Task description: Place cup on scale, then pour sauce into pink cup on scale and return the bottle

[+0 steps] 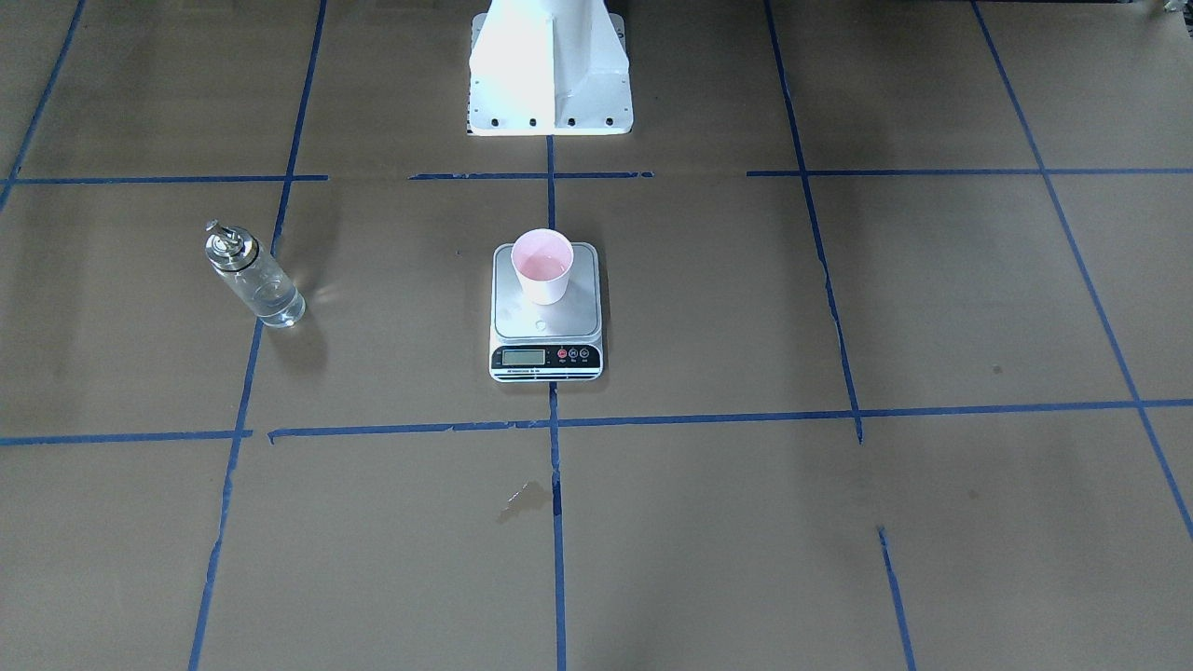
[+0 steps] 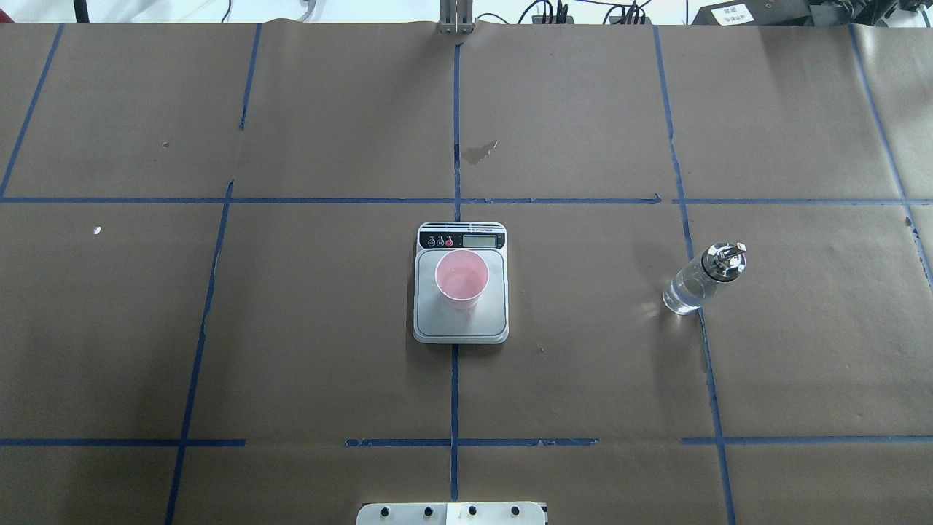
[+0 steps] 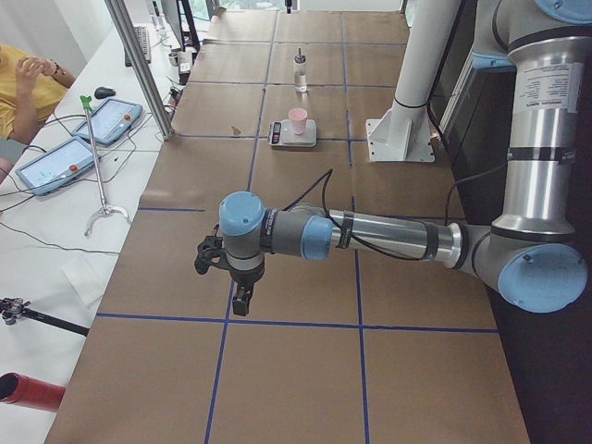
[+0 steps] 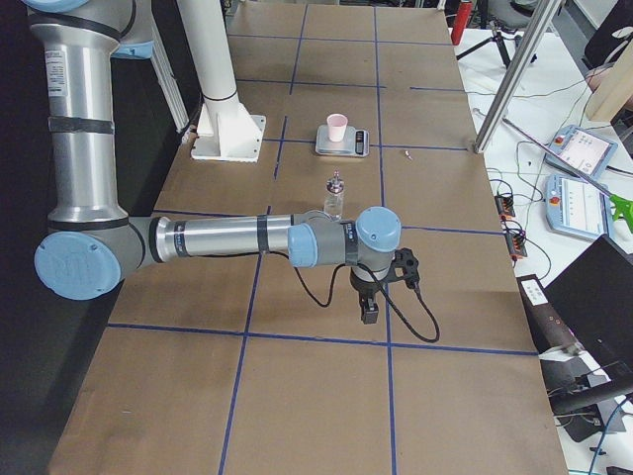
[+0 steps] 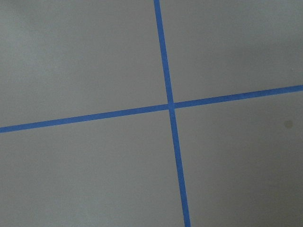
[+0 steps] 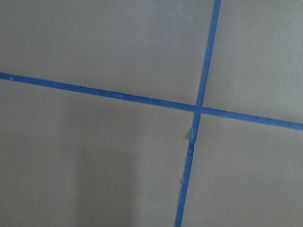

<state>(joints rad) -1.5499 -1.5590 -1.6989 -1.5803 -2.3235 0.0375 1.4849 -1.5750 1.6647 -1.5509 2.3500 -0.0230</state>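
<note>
- The cup (image 1: pixel 541 266) is seen upright on the scale (image 1: pixel 559 321), mid-frame in the front-facing view. It is set toward the platform's upper edge, away from the display.
- The bottle (image 1: pixel 254 277) is stood on the table (image 1: pixel 839 513) at the left of that frame, well apart from the scale. Its cap is on, and clear sauce (image 1: pixel 278 306) is visible in its lower part.
- The left end effector (image 3: pixel 242 302) is shown only in the left side view, lower centre-left, hung over bare table. Whether its fingers are apart or together cannot be told.
- The right end effector (image 4: pixel 369 313) is shown only in the right side view, mid-frame, lower in the frame than the bottle. Its fingers likewise cannot be told apart or together.
- Only table and blue tape lines are shown by both wrist views.
- Cup placement is judged done. A faint sheen is seen inside the cup, but whether sauce was poured cannot be confirmed.
- Risk: the tall, narrow bottle could be tipped by an off-centre approach, or could slip because the glass is smooth.
- Risk: the light paper cup could be knocked over or pushed off the platform if it is touched by the pourer.
- Risk: a fast tilt could send the stream past the small rim, so the platform would be wetted and the target weight overshot.
</note>
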